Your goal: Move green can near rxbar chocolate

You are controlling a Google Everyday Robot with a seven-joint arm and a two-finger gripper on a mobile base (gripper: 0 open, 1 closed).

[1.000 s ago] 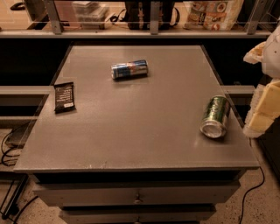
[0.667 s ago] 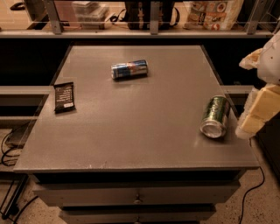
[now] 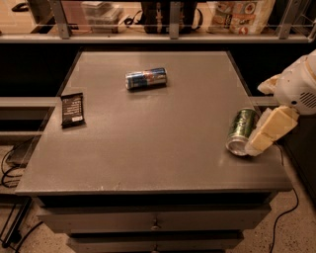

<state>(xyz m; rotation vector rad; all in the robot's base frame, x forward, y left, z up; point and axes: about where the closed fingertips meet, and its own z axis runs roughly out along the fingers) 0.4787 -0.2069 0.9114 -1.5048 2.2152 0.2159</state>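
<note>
The green can lies on its side near the right front edge of the grey table, its silver end facing the front. The rxbar chocolate, a flat black wrapper with white text, lies near the table's left edge, far from the can. My gripper hangs from the pale arm at the right and is still above the can and to its right, not touching it.
A blue-and-silver can with red marks lies on its side at the table's back middle. A shelf with bags and boxes runs behind the table. Drawers sit under the tabletop, cables lie on the floor at left.
My gripper has moved left and a little down, from beside the table's right edge to above the green can's right side. The can, the bar and the other can have not moved.
</note>
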